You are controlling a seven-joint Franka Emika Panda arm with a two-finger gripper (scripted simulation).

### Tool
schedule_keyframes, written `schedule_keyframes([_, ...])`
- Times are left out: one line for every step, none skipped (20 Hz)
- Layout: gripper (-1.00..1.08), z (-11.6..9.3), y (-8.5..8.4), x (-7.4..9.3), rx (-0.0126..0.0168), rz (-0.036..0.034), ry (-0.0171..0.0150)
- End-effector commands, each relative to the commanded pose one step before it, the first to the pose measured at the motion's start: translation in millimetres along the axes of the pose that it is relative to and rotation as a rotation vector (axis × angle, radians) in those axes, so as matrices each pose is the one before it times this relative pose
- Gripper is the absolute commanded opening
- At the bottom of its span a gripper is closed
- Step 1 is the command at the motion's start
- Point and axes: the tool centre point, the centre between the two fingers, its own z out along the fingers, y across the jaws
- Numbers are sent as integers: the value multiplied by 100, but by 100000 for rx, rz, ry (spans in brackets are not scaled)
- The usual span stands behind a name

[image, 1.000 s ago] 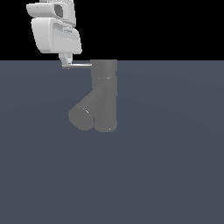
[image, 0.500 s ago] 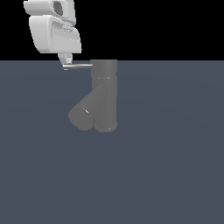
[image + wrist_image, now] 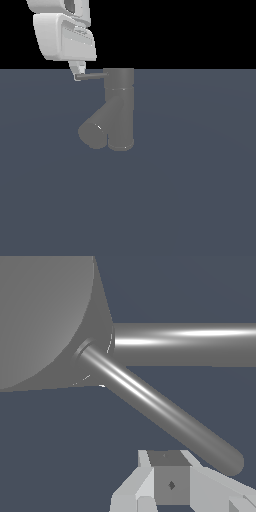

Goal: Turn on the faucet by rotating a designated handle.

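At the handle's (image 3: 92, 76) free end, away from the faucet (image 3: 119, 107) — hand (image 3: 77, 73) touching, grip state unclear; hand and handle moved slightly since a second ago — rotation started.

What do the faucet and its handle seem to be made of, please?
The faucet looks like dark grey shiny metal or plastic: bright streaks run along its spout. The handle looks like smooth metal, with a bright streak along its length. Being a render, neither is certain.

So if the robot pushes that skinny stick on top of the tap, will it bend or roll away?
Probably neither. The handle looks like a straight stiff rod fixed into the faucet, so it likely swings around. Its shiny round surface may let the gripper slide.
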Motion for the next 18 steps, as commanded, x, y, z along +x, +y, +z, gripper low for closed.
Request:
schedule_keyframes([-100, -2, 562, 1417, -598, 1342, 426])
schedule_keyframes([-100, -11, 217, 217, 0, 0, 0])
schedule_keyframes([-100, 11, 206, 215, -47, -9, -8])
schedule_keyframes([-100, -11, 217, 218, 0, 0, 0])
schedule_keyframes([-100, 11, 206, 216, -48, -8, -7])
schedule_keyframes([-100, -12, 218, 218, 0, 0, 0])
schedule_keyframes([-100, 11, 206, 217, -48, -7, -6])
schedule_keyframes([-100, -12, 218, 219, 0, 0, 0])
schedule_keyframes([-100, 10, 206, 218, -48, -5, -5])
schedule_keyframes([-100, -12, 218, 219, 0, 0, 0])
schedule_keyframes([-100, -12, 219, 219, 0, 0, 0])
schedule_keyframes([-100, 10, 206, 219, -49, -3, -4])
schedule_keyframes([-100, -13, 219, 220, 0, 0, 0])
schedule_keyframes([-100, 9, 206, 221, -49, -1, -3])
schedule_keyframes([-100, -14, 219, 221, 0, 0, 0])
schedule_keyframes([-100, -14, 220, 222, 0, 0, 0])
schedule_keyframes([-100, 0, 0, 0, 0, 0, 0])
schedule_keyframes([-100, 49, -179, -925, 466, -1290, 88])
